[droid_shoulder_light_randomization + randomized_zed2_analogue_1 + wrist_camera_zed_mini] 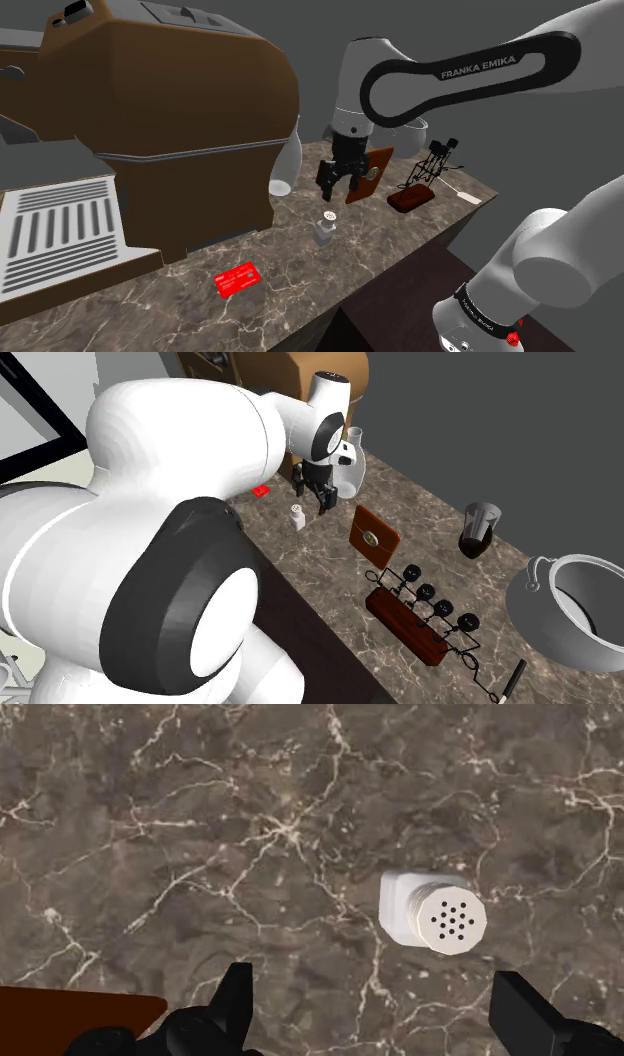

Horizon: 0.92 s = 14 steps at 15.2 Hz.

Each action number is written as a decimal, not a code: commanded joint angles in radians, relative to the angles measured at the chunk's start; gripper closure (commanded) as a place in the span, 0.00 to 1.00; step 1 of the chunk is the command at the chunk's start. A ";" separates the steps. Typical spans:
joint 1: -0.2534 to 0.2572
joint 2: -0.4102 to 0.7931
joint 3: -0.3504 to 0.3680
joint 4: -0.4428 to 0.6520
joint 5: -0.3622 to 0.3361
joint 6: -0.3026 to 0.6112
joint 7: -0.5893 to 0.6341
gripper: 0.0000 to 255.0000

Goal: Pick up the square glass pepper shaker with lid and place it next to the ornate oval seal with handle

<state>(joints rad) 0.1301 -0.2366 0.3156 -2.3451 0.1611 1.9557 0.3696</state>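
Observation:
The pepper shaker [326, 230] is a small square white bottle with a round perforated lid, standing upright on the dark marble counter [180, 310]. It shows from above in the wrist view [432, 909] and beside the arm in the second exterior view [297, 517]. My black gripper [338, 190] hangs open above the shaker and a little beyond it, touching nothing. In the wrist view the fingers [235, 1004] stand wide apart, with the shaker ahead of them and nearer one finger. A brown slab with an oval emblem [368, 172] stands just behind the gripper [315, 502], likely the seal [373, 537].
A large brown appliance [180, 130] fills the counter on the shoulder view's left, with a white flask [285, 165] beside it. A red card [238, 279] lies near the front edge. A wire rack on a brown base [420, 612], a dark cup [478, 530] and a grey pot [580, 607] stand further along.

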 commanded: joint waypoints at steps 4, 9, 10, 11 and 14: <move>0.026 0.141 0.054 0.046 -0.012 0.054 0.087 0.00; 0.030 0.165 0.060 -0.002 -0.013 0.125 0.091 0.00; 0.031 0.170 0.061 -0.011 -0.014 0.139 0.091 0.00; 0.032 0.180 0.063 -0.024 -0.015 0.162 0.093 0.00; 0.032 0.179 0.063 -0.024 -0.015 0.162 0.093 0.00</move>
<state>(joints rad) 0.1622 -0.0580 0.3780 -2.3680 0.1465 2.1149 0.4620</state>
